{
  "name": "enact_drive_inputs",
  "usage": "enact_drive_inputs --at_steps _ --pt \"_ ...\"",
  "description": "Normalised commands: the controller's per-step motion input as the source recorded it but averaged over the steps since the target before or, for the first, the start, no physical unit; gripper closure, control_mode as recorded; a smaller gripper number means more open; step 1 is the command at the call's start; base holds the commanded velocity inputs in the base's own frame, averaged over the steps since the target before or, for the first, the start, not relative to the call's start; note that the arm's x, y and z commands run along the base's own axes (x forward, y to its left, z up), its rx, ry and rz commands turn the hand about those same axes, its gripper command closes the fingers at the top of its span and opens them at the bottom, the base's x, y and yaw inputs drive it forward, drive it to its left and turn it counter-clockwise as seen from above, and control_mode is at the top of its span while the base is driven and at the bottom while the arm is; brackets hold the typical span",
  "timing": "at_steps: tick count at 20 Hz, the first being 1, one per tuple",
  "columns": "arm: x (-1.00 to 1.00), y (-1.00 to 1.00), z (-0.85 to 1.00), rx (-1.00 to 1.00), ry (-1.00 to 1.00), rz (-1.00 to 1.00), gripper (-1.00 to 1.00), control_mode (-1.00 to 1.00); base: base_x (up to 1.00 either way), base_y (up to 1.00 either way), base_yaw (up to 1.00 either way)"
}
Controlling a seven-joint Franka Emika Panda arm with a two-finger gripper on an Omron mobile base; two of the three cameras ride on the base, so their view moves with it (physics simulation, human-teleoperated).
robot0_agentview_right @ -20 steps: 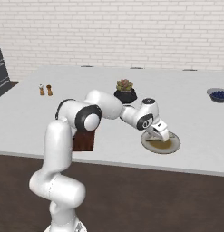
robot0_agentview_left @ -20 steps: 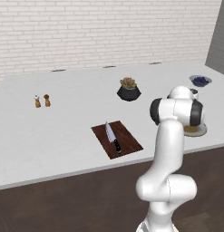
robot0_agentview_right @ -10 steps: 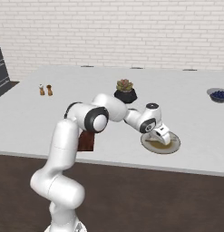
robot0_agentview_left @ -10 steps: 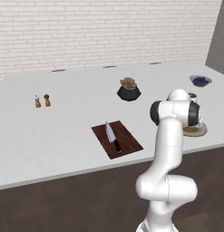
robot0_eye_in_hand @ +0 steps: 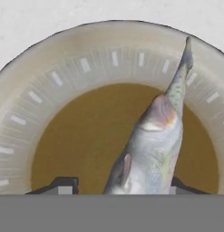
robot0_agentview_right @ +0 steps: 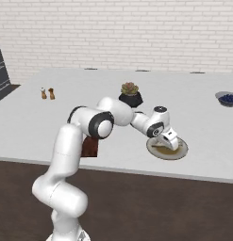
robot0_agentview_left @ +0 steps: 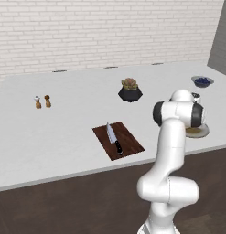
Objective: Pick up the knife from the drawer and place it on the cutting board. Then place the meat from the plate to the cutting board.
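Lowered since a second ago, the gripper [robot0_agentview_right: 170, 142] now sits on the plate [robot0_agentview_right: 181, 151], its 2 fingertips [robot0_eye_in_hand: 63, 185] narrowed around the meat [robot0_eye_in_hand: 152, 142], a silvery fish shape; whether they touch it is unclear. Farther left, the knife [robot0_agentview_left: 113, 137] lies on the cutting board [robot0_agentview_left: 128, 140].

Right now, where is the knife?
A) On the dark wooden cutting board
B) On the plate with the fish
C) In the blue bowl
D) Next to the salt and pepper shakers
A: the knife lies flat on the cutting board in the left base view, apart from the plate, where the gripper is busy at the meat.
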Motion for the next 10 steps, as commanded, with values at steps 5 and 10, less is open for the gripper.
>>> enact_drive_inputs --at_steps 5,10 --pt "-0.65 0.07 0.20 0.02 -0.09 0.00 1.00 -1.00 0.00 0.00 0.00" --pt "-0.92 0.66 0.46 0.01 -0.02 0.06 1.00 -1.00 0.00 0.00 0.00"
